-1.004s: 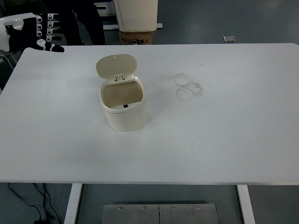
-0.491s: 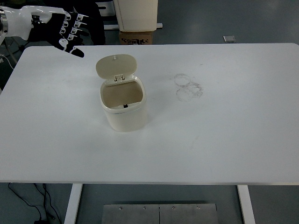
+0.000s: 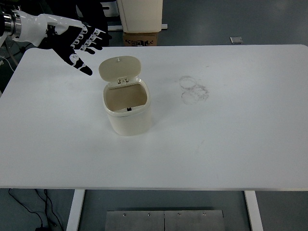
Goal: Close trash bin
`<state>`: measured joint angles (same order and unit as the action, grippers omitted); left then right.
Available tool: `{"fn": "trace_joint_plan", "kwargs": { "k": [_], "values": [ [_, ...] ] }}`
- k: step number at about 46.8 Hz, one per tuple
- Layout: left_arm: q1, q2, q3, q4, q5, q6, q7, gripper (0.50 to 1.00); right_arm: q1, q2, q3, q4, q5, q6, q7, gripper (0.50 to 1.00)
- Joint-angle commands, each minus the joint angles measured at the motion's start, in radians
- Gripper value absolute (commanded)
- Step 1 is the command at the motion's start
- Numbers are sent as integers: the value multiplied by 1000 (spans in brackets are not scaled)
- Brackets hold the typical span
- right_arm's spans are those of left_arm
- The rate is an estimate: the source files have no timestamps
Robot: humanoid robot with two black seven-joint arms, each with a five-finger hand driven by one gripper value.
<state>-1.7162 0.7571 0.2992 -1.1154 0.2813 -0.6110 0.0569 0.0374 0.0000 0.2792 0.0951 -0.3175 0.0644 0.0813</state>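
Now the bin [image 3: 128,111] stands on the table [image 3: 231,139], left of its middle, with its lid [image 3: 119,68] hinged up at the far side and the inside showing. Up-left of the bin, the left hand [image 3: 72,41] hovers over the table's far left part, fingers spread and holding nothing; its fingertips [image 3: 86,71] point toward the lid without touching it. Right of the bin, faint ring marks [image 3: 194,89] stain the table.
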Motion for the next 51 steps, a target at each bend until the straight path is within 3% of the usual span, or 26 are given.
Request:
{"fn": "trace_joint_plan", "kwargs": {
  "k": [1, 51],
  "values": [
    [0, -2, 0, 0, 10, 0, 0, 1000, -1, 0, 0, 0, 0, 0, 0, 991],
    [-5, -111, 0, -4, 73, 0, 0, 1000, 1, 0, 0, 0, 0, 0, 0, 991]
  ]
}}
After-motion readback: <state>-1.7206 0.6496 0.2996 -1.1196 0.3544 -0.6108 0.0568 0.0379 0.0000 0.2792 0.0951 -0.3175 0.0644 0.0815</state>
